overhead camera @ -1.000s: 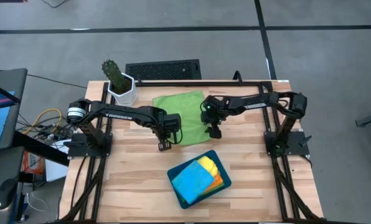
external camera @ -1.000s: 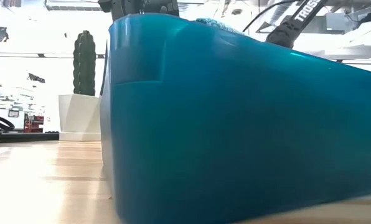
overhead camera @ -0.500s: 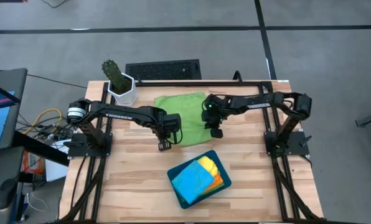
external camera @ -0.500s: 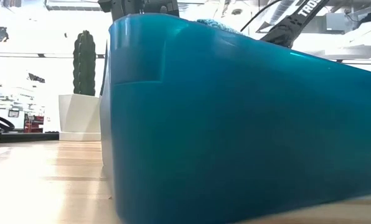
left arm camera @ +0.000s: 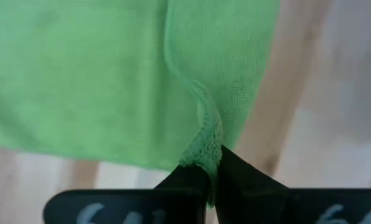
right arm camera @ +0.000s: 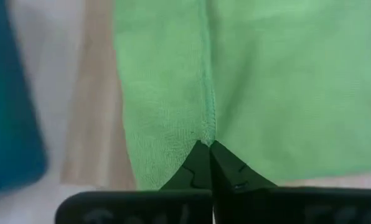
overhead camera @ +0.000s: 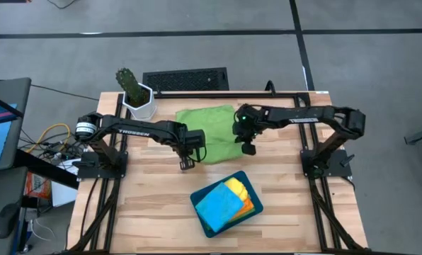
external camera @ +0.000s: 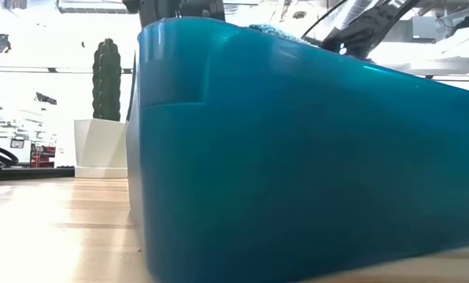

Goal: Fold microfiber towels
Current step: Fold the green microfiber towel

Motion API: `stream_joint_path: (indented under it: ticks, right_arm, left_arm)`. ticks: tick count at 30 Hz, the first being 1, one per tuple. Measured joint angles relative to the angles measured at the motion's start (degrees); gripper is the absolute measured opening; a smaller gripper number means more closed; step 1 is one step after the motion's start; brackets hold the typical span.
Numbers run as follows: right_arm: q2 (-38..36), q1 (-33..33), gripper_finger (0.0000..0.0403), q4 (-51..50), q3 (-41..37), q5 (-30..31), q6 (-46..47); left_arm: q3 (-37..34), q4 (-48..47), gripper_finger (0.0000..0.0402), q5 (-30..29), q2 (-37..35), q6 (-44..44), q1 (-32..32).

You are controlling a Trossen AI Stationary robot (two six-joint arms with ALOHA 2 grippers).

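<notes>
Pinching the green towel (overhead camera: 209, 132) at two spots on its near hem, we are gripping it with both pincers pressed together on the cloth: the left pincer (overhead camera: 185, 165) is holding the corner on the cactus side, and the right pincer (overhead camera: 248, 149) is holding the edge on the opposite side, its fingers closed over a stitched seam in its wrist view. This towel is lying spread on the bench (overhead camera: 154, 205), between the potted cactus (overhead camera: 134, 92) and the teal tray (overhead camera: 205, 224), partly lifted where we are gripping. We are judging it light, limp and slightly grippy, so it should drape and sag between the two holds; the hemmed corners look like the firmest places to take it. Beside the green towel, nearer the front, the tray is carrying the other towels, with the blue towel (overhead camera: 219, 205) on top and yellow and orange ones showing underneath. Beneath the green towel the bench is pale wood planking, and grey floor is surrounding it.
</notes>
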Motion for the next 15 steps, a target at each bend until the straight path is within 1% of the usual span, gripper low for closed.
stream_joint_path:
  ticks: [4,6,11,15]
  right_arm:
    - [-3.99,-1.46,0.0009,0.34,0.06,7.45,0.03]
    - [-4.37,-2.91,0.0009,1.26,0.05,9.61,0.03]
    - [-1.50,-6.78,0.0010,4.39,0.03,9.90,0.05]
    - [2.50,-8.29,0.0013,6.90,0.71,9.89,-0.06]
  left_arm:
    - [0.23,-0.47,0.0000,-4.86,-1.47,-0.55,0.40]
    - [0.24,-0.33,0.0000,-6.71,-1.40,0.59,1.15]
    - [-1.32,1.00,0.0000,-10.76,-0.81,3.08,5.19]
    - [-3.96,2.52,0.0000,-11.07,-0.88,3.06,9.11]
